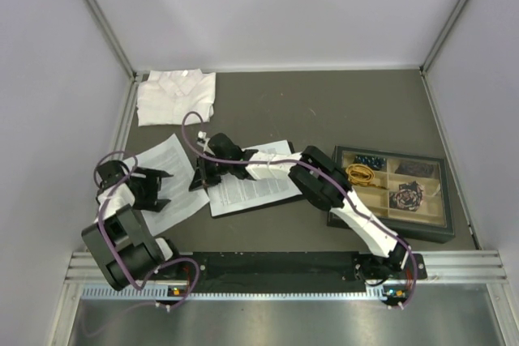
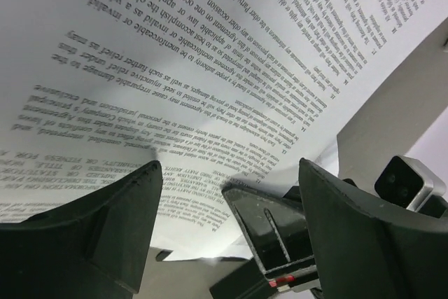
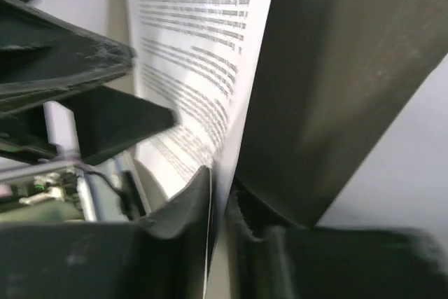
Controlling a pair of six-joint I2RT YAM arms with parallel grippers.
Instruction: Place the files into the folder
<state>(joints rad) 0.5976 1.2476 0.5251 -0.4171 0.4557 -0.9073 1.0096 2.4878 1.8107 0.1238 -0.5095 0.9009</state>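
The loose sheet (image 1: 173, 168) lies partly raised off the surface (image 1: 324, 111), left of centre, with its long axis running roughly near to far and tilted a little. Just to its right is the folder (image 1: 258, 207), long axis left to right. Another sheet (image 1: 247, 188) is already on the folder, so only a thin black margin shows. The two long axes cross, so the loose sheet probably needs a turn as well as a shift to the right before it lines up.

The right gripper (image 1: 203, 174) sits in the narrow gap between the loose sheet and the folder's left short end, and the arm reaches across the folder to get there. In the right wrist view its jaws are pressed almost together on a printed sheet's edge (image 3: 220, 197). It appears to be the loose sheet's edge facing the folder, though the close, blurred view does not quite settle which sheet. In the left wrist view that side of the sheet (image 2: 210, 68) curls up off the surface.

The left gripper (image 1: 152, 188) hangs over the near half of the loose sheet with its jaws spread wide and nothing between them. Whether it touches the paper cannot be told. The right arm is the one nearer the folder.

Well clear are a folded white shirt (image 1: 174, 95) in the far left corner and a compartment tray (image 1: 442, 200) on the right.
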